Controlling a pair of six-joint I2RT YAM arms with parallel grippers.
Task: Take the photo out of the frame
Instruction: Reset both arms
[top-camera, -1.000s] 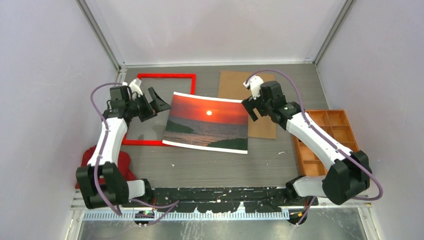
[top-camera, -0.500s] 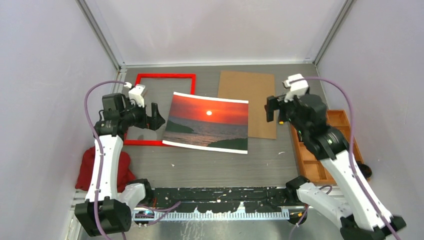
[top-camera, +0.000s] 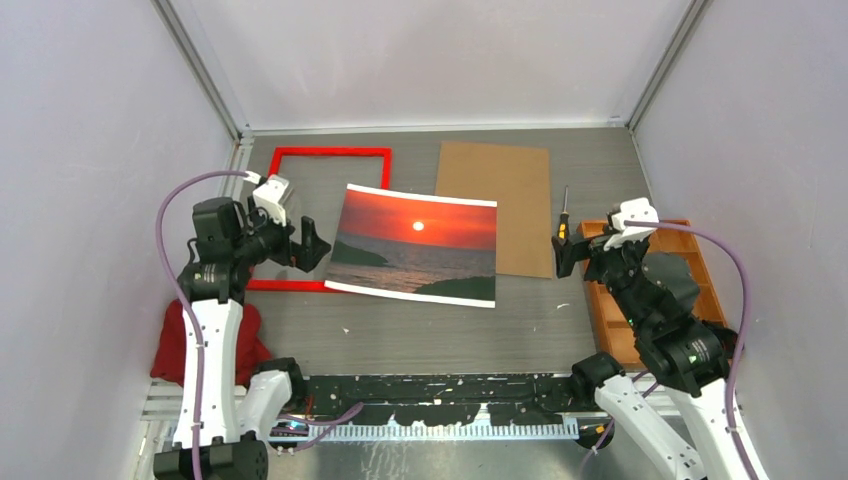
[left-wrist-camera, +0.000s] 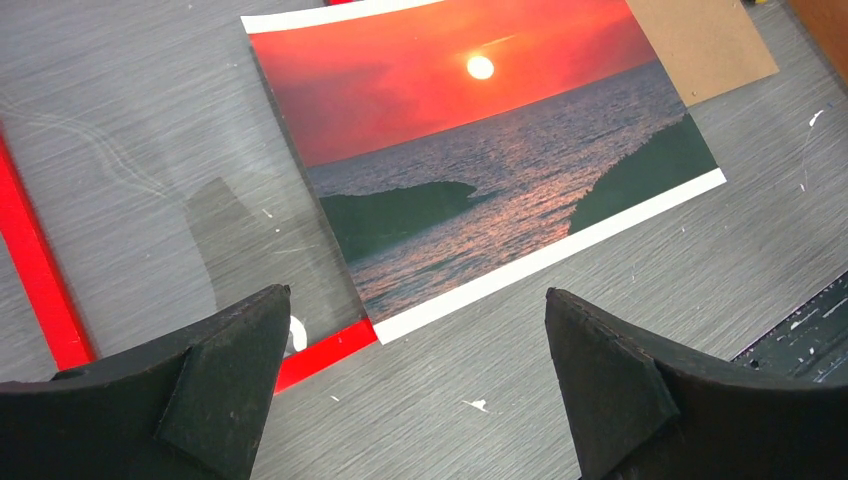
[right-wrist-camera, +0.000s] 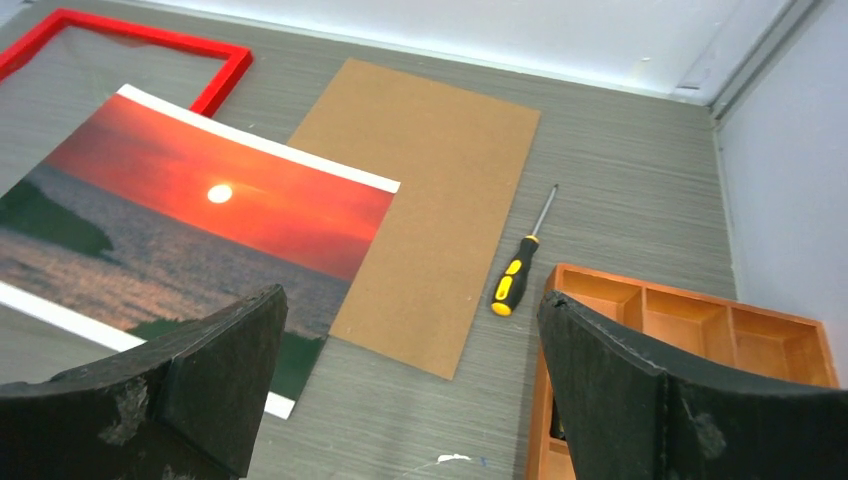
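The photo (top-camera: 415, 245), a red sunset over sea with a white edge, lies flat on the table, its left end over the right rail of the frame (top-camera: 330, 152). The frame is a thin red rectangle lying flat at the back left. My left gripper (top-camera: 306, 246) hovers open over the frame's near right corner, just left of the photo, holding nothing. In the left wrist view the photo (left-wrist-camera: 480, 150) and a red rail (left-wrist-camera: 35, 270) lie ahead of the open gripper (left-wrist-camera: 415, 340). My right gripper (top-camera: 568, 256) is open and empty, right of the photo (right-wrist-camera: 200, 230).
A brown backing board (top-camera: 500, 205) lies right of the photo, partly under it. A yellow-handled screwdriver (top-camera: 562, 222) rests beside the board. An orange compartment tray (top-camera: 692, 228) stands at the right edge. A red cloth (top-camera: 172, 335) lies at the near left.
Both arms have drawn back toward the near edge. The right gripper left the board and moved right, uncovering the screwdriver. The photo, frame and board have not moved.
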